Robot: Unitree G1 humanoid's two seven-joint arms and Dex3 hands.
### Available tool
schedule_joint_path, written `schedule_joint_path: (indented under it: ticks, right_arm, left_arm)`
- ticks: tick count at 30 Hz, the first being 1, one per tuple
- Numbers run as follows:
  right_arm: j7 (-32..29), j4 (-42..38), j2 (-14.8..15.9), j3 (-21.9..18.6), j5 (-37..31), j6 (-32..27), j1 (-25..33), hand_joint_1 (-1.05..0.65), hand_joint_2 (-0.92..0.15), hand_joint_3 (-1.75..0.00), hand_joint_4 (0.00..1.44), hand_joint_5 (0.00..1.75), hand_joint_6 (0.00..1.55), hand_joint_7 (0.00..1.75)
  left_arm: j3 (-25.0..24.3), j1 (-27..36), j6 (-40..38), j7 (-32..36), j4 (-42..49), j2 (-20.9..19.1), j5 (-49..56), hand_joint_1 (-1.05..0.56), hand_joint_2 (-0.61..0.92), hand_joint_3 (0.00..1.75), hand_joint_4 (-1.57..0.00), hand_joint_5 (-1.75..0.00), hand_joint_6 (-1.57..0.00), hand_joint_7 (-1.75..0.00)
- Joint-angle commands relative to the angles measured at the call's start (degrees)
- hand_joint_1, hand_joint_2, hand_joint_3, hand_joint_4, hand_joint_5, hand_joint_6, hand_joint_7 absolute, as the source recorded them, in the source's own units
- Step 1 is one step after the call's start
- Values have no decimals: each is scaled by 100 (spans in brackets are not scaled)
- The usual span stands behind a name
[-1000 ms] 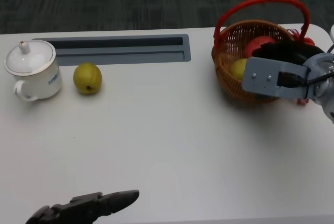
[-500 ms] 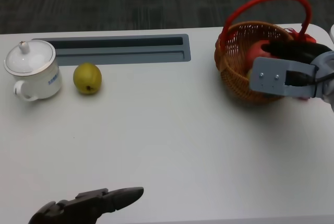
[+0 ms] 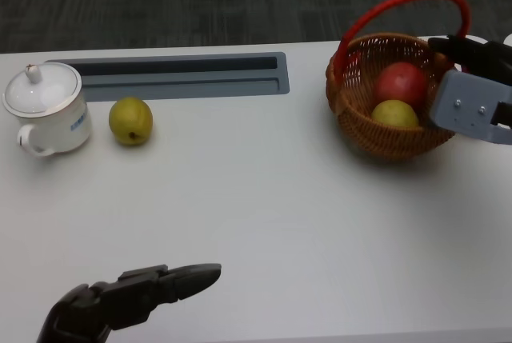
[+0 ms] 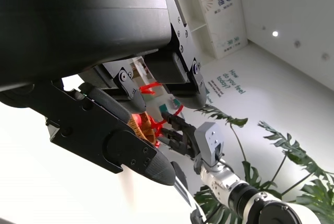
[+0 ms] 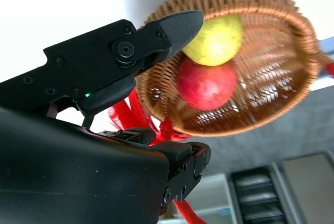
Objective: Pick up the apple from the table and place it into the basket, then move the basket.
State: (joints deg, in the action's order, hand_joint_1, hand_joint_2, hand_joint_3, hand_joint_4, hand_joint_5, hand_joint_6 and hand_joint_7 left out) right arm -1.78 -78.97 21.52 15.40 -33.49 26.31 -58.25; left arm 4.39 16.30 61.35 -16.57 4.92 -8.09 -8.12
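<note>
The red apple (image 3: 400, 83) lies inside the wicker basket (image 3: 360, 131) at the table's far right, touching a yellow-green fruit (image 3: 395, 113). The basket's red handle (image 3: 400, 1) arches over them. My right hand (image 3: 474, 87) hangs just right of the basket's rim, its fingers apart and holding nothing. In the right wrist view the apple (image 5: 206, 84) and the yellow-green fruit (image 5: 219, 38) show between its spread fingers (image 5: 172, 25). My left hand (image 3: 132, 299) hovers at the near left edge, fingers stretched out and empty.
A yellow-green pear (image 3: 130, 120) sits on the table at the left beside a white lidded cup (image 3: 44, 107). Behind them a long grey recessed tray (image 3: 176, 75) runs along the back edge. The basket stands close to the table's right edge.
My right hand has drawn back out of the basket to the right, uncovering the apple inside. The left hand has hardly moved. The view has shifted slightly.
</note>
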Motion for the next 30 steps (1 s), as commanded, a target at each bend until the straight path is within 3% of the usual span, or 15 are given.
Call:
schedule_joint_path:
  ticks: [1, 9, 17, 23, 30]
  right_arm:
    - [-166, 158, 159, -182, 267, 626, 250, -90, -83, -1, 46, 4, 35, 3]
    - [500, 453, 183, -586, 1024, 2230, 882, -79, -82, 0, 58, 2, 49, 3]
    - [1531, 876, -91, -920, 1986, 3639, 1751, -74, -81, 0, 62, 1, 54, 2]
    - [2217, 1317, -450, -950, 2639, 4198, 2338, -69, -80, 0, 65, 1, 58, 1]
    - [3025, 1717, -904, -897, 3350, 4341, 2735, -64, -79, 0, 66, 1, 58, 0]
  left_arm:
    - [-7, -174, -40, -60, 78, -122, -97, -49, 72, 0, -94, -1, -88, -1]
    - [13, -569, -282, -159, 192, -199, -223, -49, 72, 0, -97, -2, -90, -2]
    - [-113, -977, -386, -265, 435, -310, -348, -50, 72, 0, -96, -2, -90, -1]
    - [-277, -1221, -376, -289, 727, -355, -357, -53, 73, 0, -96, -2, -88, 0]
    - [-410, -1478, -296, -413, 1099, -411, -457, -55, 73, 0, -95, -1, -87, 0]
